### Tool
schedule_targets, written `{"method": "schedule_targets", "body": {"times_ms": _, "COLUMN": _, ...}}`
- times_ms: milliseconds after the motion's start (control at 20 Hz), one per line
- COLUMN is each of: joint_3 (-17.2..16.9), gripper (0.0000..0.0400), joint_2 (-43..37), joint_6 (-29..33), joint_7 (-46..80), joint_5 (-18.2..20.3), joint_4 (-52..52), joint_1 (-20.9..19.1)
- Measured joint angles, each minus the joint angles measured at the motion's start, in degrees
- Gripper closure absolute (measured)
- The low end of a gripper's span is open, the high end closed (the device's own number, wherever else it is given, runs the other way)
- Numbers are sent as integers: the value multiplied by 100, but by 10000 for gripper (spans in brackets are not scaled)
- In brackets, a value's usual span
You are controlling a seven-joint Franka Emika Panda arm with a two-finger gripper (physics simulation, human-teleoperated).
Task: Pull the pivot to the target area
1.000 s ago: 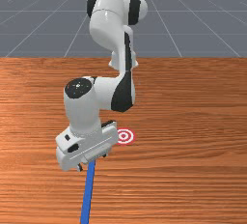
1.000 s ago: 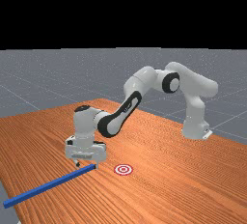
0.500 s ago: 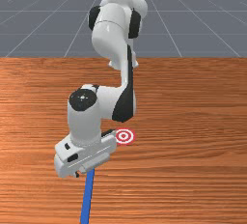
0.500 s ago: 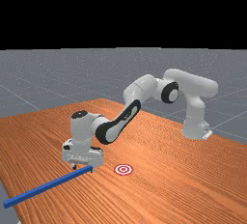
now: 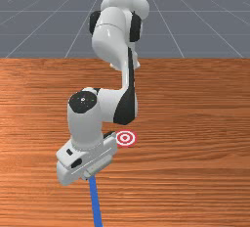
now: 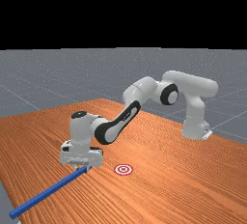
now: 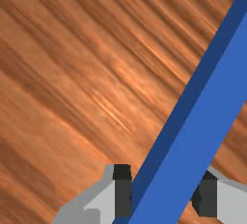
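Observation:
In the far view, the gripper (image 6: 82,168) holds the far end of a long blue bar (image 6: 48,193), low over the table. The front view has the bar (image 5: 95,204) running from under the hand toward the picture's bottom edge; the hand hides its upper end. Seen in the wrist view, the gripper (image 7: 162,191) is shut on the bar (image 7: 193,131), dark pads touching it on two sides, the bar slanting between them. A red and white ring target (image 5: 125,138) lies flat beside the hand, on the front view's right; the far view has this target (image 6: 123,169) right of the bar's held end.
The wooden table (image 5: 195,172) stretches around the hand and the target. In the far view the bar's free end reaches the table's left edge. The arm's base (image 6: 195,126) stands at the far view's right.
The fingers have closed on the bar. Its free end has swung toward the front view's right, while the hand has moved a little toward the front view's bottom over the last second.

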Motion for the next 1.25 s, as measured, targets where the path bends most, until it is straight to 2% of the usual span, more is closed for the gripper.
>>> {"method": "schedule_targets", "body": {"times_ms": 50, "joint_3": 0, "gripper": 289, "joint_2": -20, "joint_6": 17, "joint_7": 31, "joint_5": 1, "joint_4": -39, "joint_1": 24}}
{"method": "schedule_targets", "body": {"times_ms": 250, "joint_3": 13, "gripper": 305, "joint_2": -88, "joint_6": -20, "joint_7": 421, "joint_5": 129, "joint_4": -124, "joint_1": 55}}
{"method": "schedule_targets", "body": {"times_ms": 300, "joint_3": 127, "gripper": 305, "joint_2": -328, "joint_6": 154, "joint_7": 278, "joint_5": 240, "joint_4": -578, "joint_1": -9}}
{"method": "schedule_targets", "body": {"times_ms": 350, "joint_3": 247, "gripper": 286, "joint_2": -678, "joint_6": 419, "joint_7": 108, "joint_5": 361, "joint_4": -1227, "joint_1": -84}}
{"method": "schedule_targets", "body": {"times_ms": 450, "joint_3": 315, "gripper": 289, "joint_2": -1381, "joint_6": 1019, "joint_7": -67, "joint_5": 451, "joint_4": -2549, "joint_1": -141}}
{"method": "schedule_targets", "body": {"times_ms": 500, "joint_3": -23, "gripper": 303, "joint_2": -1492, "joint_6": 624, "joint_7": 278, "joint_5": 129, "joint_4": -2697, "joint_1": 115}}
{"method": "schedule_targets", "body": {"times_ms": 550, "joint_3": -29, "gripper": 305, "joint_2": -1849, "joint_6": 968, "joint_7": 234, "joint_5": 138, "joint_4": -3387, "joint_1": 129}}
{"method": "schedule_targets", "body": {"times_ms": 600, "joint_3": -64, "gripper": 303, "joint_2": -2273, "joint_6": 1894, "joint_7": 496, "joint_5": 322, "joint_4": -4337, "joint_1": 169}}
{"method": "schedule_targets", "body": {"times_ms": 650, "joint_3": -68, "gripper": 303, "joint_2": -2454, "joint_6": 2066, "joint_7": 483, "joint_5": 338, "joint_4": -4693, "joint_1": 173}}
{"method": "schedule_targets", "body": {"times_ms": 700, "joint_3": -358, "gripper": 305, "joint_2": -2686, "joint_6": 2393, "joint_7": 502, "joint_5": -46, "joint_4": -5212, "joint_1": 443}}
{"method": "schedule_targets", "body": {"times_ms": 850, "joint_3": -275, "gripper": 305, "joint_2": -3216, "joint_6": 2905, "joint_7": 311, "joint_5": 49, "joint_4": -6259, "joint_1": 367}}
{"method": "schedule_targets", "body": {"times_ms": 900, "joint_3": -479, "gripper": 307, "joint_2": -3368, "joint_6": 3120, "joint_7": 495, "joint_5": -97, "joint_4": -6617, "joint_1": 566}}
{"method": "schedule_targets", "body": {"times_ms": 950, "joint_3": -166, "gripper": 305, "joint_2": -3447, "joint_6": 2568, "joint_7": 141, "joint_5": 113, "joint_4": -6564, "joint_1": 251}}
{"method": "schedule_targets", "body": {"times_ms": 1000, "joint_3": -181, "gripper": 305, "joint_2": -3566, "joint_6": 2567, "joint_7": 132, "joint_5": 96, "joint_4": -6775, "joint_1": 260}}
{"method": "schedule_targets", "body": {"times_ms": 1050, "joint_3": -173, "gripper": 305, "joint_2": -3737, "joint_6": 2941, "joint_7": 85, "joint_5": 129, "joint_4": -7175, "joint_1": 237}}
{"method": "schedule_targets", "body": {"times_ms": 1100, "joint_3": -194, "gripper": 303, "joint_2": -3913, "joint_6": 3461, "joint_7": 364, "joint_5": 338, "joint_4": -7627, "joint_1": 259}}
{"method": "schedule_targets", "body": {"times_ms": 1150, "joint_3": 367, "gripper": 294, "joint_2": -4015, "joint_6": 3351, "joint_7": -595, "joint_5": 664, "joint_4": -7716, "joint_1": -355}}
{"method": "schedule_targets", "body": {"times_ms": 1200, "joint_3": 321, "gripper": 304, "joint_2": -4062, "joint_6": 3310, "joint_7": -548, "joint_5": 640, "joint_4": -7786, "joint_1": -313}}
{"method": "schedule_targets", "body": {"times_ms": 1250, "joint_3": -158, "gripper": 194, "joint_2": -4165, "joint_6": 3435, "joint_7": 300, "joint_5": 386, "joint_4": -7895, "joint_1": 183}}
